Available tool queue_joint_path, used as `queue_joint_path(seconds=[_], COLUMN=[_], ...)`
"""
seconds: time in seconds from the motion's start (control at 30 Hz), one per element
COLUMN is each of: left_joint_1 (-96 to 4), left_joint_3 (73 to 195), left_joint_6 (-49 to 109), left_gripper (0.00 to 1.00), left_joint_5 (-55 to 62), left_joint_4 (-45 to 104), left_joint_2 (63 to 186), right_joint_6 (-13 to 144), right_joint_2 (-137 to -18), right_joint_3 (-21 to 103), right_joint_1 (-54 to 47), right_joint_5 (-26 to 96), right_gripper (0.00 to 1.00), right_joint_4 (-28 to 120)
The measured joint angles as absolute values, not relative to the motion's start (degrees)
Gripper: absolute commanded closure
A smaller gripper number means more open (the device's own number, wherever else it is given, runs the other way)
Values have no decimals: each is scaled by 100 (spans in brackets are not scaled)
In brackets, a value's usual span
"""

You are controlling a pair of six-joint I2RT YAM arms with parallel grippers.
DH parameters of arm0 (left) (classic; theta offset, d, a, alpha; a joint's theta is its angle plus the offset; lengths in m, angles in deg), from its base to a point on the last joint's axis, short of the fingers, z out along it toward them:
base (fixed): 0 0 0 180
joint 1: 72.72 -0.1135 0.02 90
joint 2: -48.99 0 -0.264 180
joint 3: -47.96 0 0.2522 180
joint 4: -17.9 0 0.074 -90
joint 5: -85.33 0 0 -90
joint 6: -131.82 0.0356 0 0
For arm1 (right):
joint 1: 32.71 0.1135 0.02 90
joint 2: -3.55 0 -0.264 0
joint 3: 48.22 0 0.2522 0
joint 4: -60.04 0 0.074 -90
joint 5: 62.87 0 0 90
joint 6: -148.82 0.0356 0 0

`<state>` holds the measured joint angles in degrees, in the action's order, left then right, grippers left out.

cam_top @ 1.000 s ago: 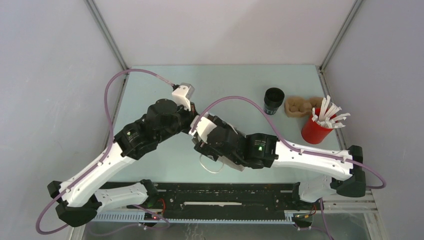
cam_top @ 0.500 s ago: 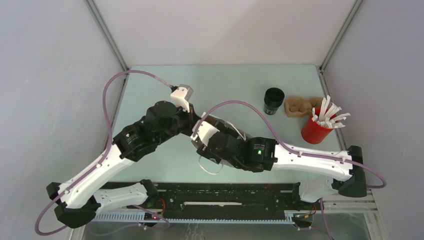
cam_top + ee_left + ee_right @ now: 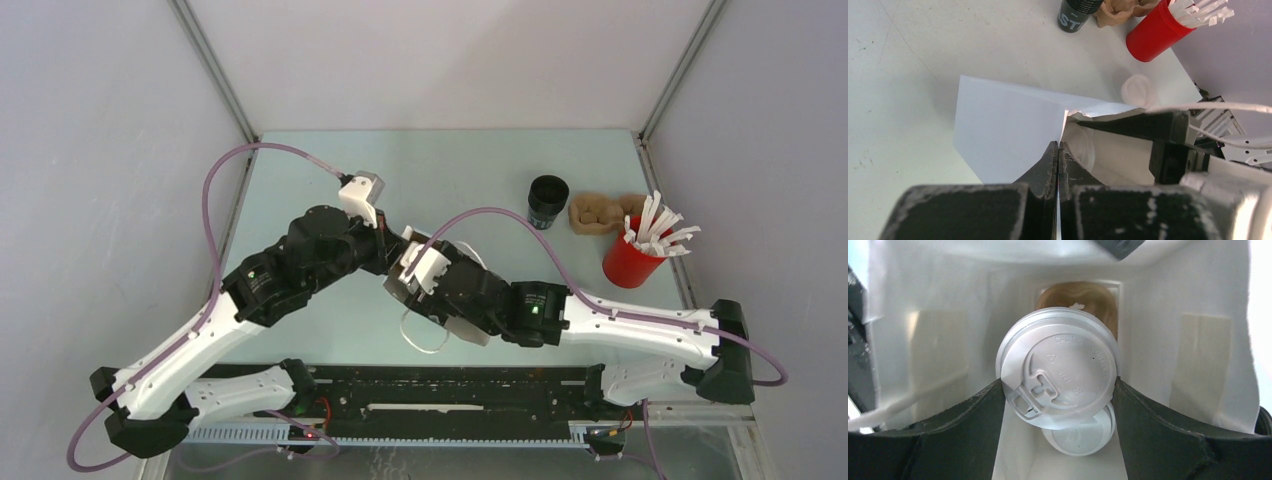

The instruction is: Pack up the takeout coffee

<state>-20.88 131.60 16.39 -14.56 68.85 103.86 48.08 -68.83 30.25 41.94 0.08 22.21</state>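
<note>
In the centre of the top view, over the pale table [image 3: 480, 165], a white paper bag [image 3: 1003, 125] is pinched at its rim by the left gripper [image 3: 1058, 147], the jaws being clenched on the paper. Inside the bag, a lidded coffee cup [image 3: 1060, 372] is grasped by the right gripper [image 3: 1058, 390], with a gap left to each side wall. A second white lid [image 3: 1080, 437] is seen just below it, and a brown carrier [image 3: 1078, 295] above.

Bright, even light, soft shadows; the left pincer [image 3: 1058, 150] looms blurred.
</note>
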Motion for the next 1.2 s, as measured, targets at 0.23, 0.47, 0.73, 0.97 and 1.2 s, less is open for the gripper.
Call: queue_joint_path(seconds=[0.23, 0.47, 0.73, 0.97, 1.2], left_joint_1=[-2038, -2032, -2023, -2008, -1999], left_joint_3=[13075, 12793, 12345, 11860, 11193], left_joint_6=[1665, 1680, 1650, 1534, 1226], left_gripper=[100, 100, 100, 100, 100], left_joint_5=[-1463, -1518, -1688, -2040, -2510], left_joint_4=[6941, 6965, 6928, 6863, 6769], left_joint_2=[10305, 10004, 9630, 9256, 8629], right_joint_6=[4738, 4692, 4672, 4734, 4786], right_joint_2=[-7192, -7358, -7640, -7830, -8059], right_joint_3=[2761, 2551, 2516, 2516, 2533], right_joint_1=[4039, 3969, 4028, 4295, 4459], right_joint_5=[-315, -477, -678, -750, -532], right_gripper=[67, 68, 68, 68, 68], right_joint_4=[3231, 3819, 4153, 4166, 4031])
